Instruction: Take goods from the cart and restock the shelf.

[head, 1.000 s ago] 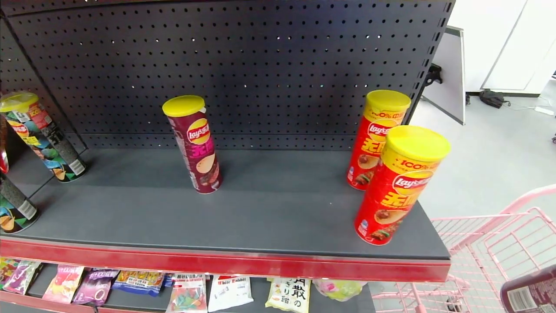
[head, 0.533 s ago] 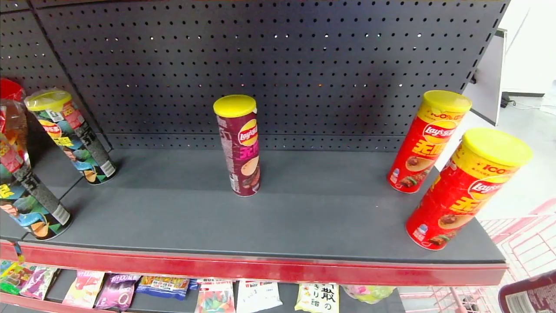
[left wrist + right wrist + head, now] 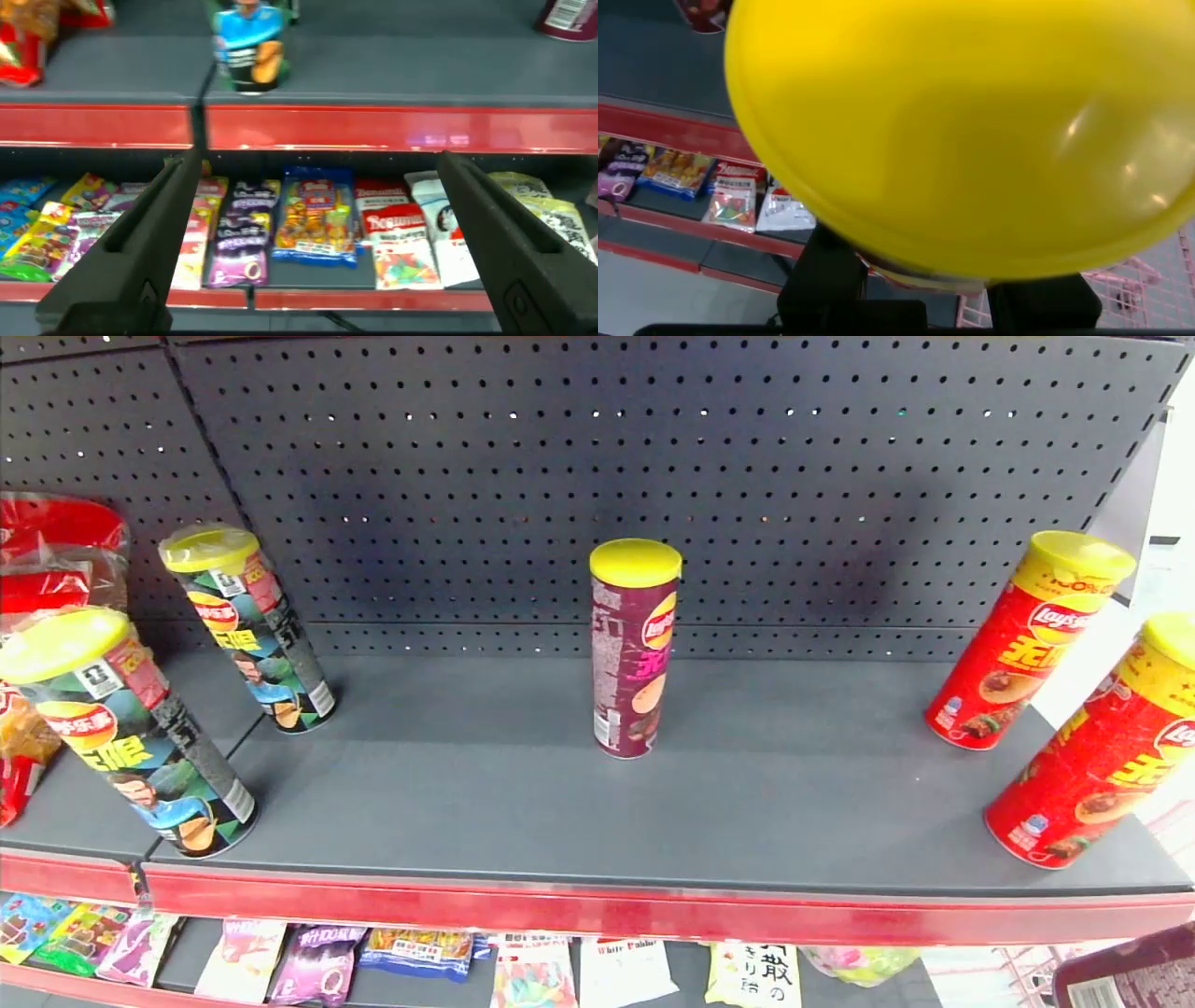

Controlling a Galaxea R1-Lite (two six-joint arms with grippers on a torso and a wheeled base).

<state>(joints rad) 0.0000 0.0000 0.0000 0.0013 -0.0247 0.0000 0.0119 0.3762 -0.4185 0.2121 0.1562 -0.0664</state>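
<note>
Shelf: dark board [image 3: 766, 803] with a pegboard back [image 3: 653, 448], ahead of both grippers, with bare stretches between its cans.
Already stocked: one maroon can [image 3: 635, 649] upright mid-shelf, two red cans [image 3: 1027, 639] toward the right gripper's side, two patterned cans [image 3: 247, 625] toward the left's.
Right gripper [image 3: 934, 280]: clamped round a yellow-lidded can [image 3: 971, 121], low and short of the shelf's red edge. Its body looks maroon, though only a corner shows in the head view.
Left gripper [image 3: 315, 168]: fingers spread wide, nothing between them, facing the snack bags [image 3: 318, 224] on the lower tier.
Cart [image 3: 1144, 275]: pink wire, near the right gripper.
Progress: can picked, not yet placed. Left to do, by my reading: lift it onto the shelf, release, fetch more.
</note>
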